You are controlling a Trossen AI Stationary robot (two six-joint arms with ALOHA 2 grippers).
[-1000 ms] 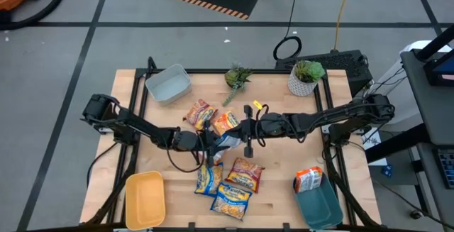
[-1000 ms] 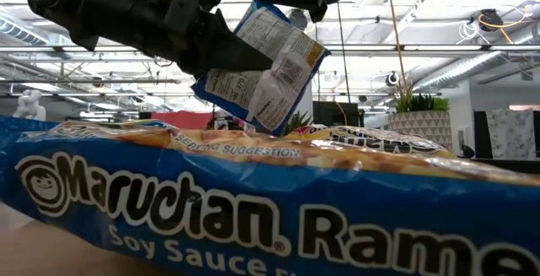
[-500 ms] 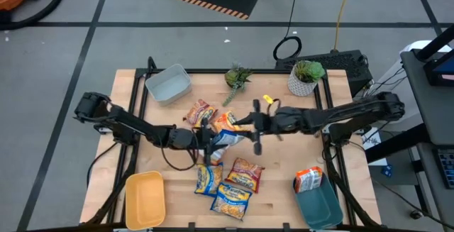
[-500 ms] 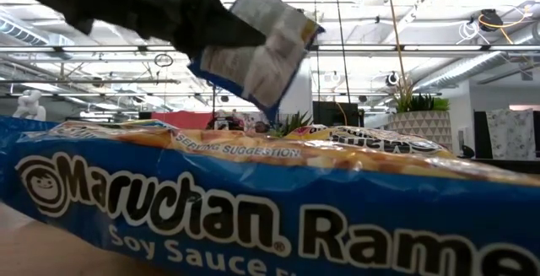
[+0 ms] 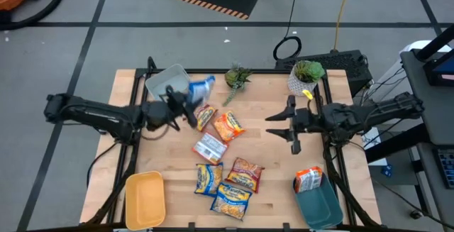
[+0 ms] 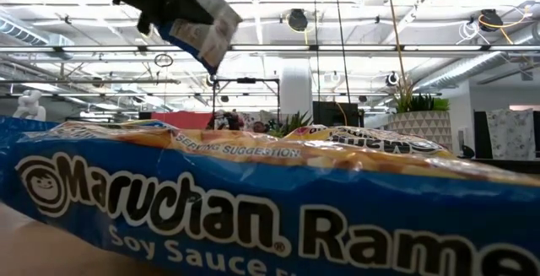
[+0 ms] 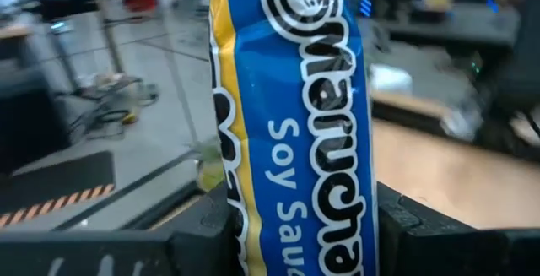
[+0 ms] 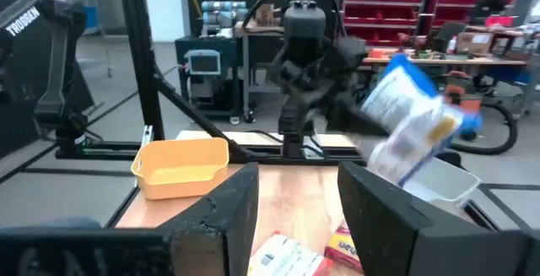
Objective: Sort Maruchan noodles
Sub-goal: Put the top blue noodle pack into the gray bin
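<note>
left gripper (image 5: 186, 104) clamping blue soy-sauce packet (image 5: 201, 88) aloft beside grey bin (image 5: 167, 84); should be centring packet over bin, lowering before letting go; right gripper (image 5: 289, 123) waiting at right, fingers spread, holding nothing

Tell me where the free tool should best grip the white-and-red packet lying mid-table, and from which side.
The white-and-red packet lies flat and tilted on the table, close against its neighbours. Probably best to come straight down with the open right tool, the left tool being shut on the blue packet, and pinch across its narrow width near one crinkled short edge, where the flat wrapper offers something to bite.
</note>
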